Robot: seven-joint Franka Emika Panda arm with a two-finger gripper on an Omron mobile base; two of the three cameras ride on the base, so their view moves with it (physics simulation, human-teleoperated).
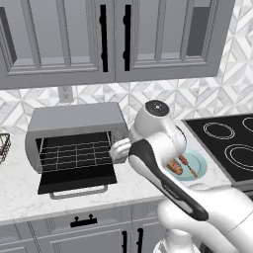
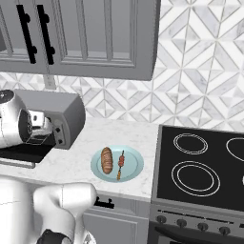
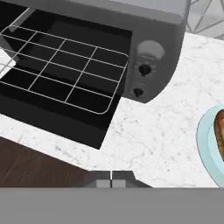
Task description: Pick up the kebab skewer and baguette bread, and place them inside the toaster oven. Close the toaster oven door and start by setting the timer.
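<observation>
The toaster oven [image 1: 74, 121] stands on the counter with its door [image 1: 76, 179] dropped flat and the wire rack [image 1: 74, 154] bare. The same toaster oven [image 3: 164, 61] shows its door [image 3: 52, 111] open in the hand view. To its right, a light blue plate [image 2: 136, 164] carries the baguette bread [image 2: 106, 159] and the kebab skewer [image 2: 120, 165] side by side. My gripper [image 3: 111, 183] is shut on nothing. It hovers over the counter just right of the oven door and left of the plate [image 3: 204, 140]. One end of the baguette bread [image 3: 220, 135] reaches the hand view's right edge.
A black cooktop [image 2: 200, 167] lies right of the plate. A wire basket [image 1: 4, 146] sits at the far left. Grey wall cabinets [image 1: 104, 39] hang above the oven. Two knobs [image 3: 143, 70] sit on the oven's right panel.
</observation>
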